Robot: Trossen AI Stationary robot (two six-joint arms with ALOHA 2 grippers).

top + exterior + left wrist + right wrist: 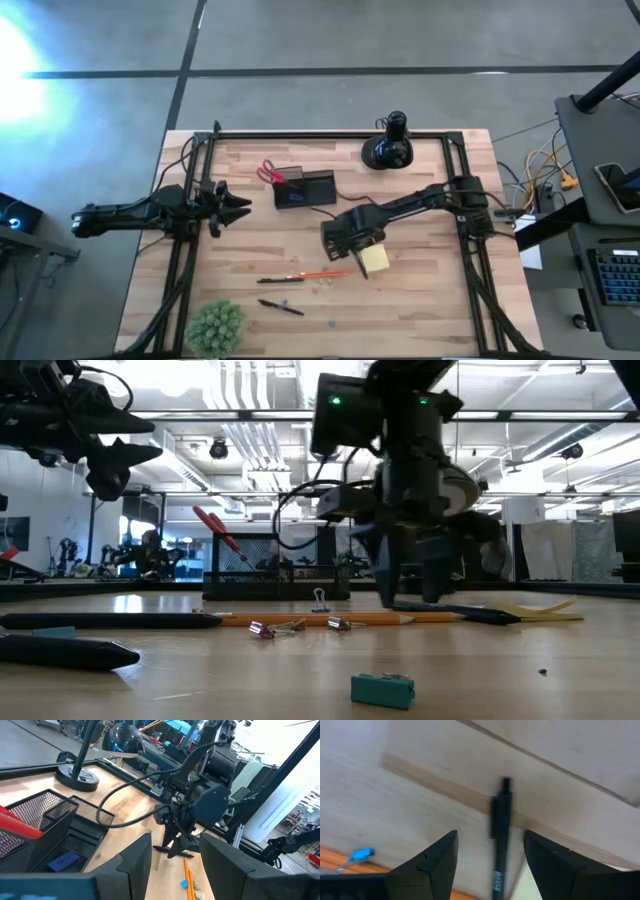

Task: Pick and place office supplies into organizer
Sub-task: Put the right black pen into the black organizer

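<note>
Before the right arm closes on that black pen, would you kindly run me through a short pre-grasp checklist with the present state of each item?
1. Right gripper open: ok, both fingers stand apart.
2. Black pen between the fingers: ok in the right wrist view; it lies in the gap, touching neither.
3. Fingertips down at table level: ok, the low view shows them at the wood beside the pen.
4. Yellow sticky-note pad clear of the grasp: cannot tell, it lies right beside the gripper.
5. Organizer has room: ok, only red-handled scissors and a blue item show in it.
6. Left gripper out of the way: ok, open at the table's left edge.
</note>
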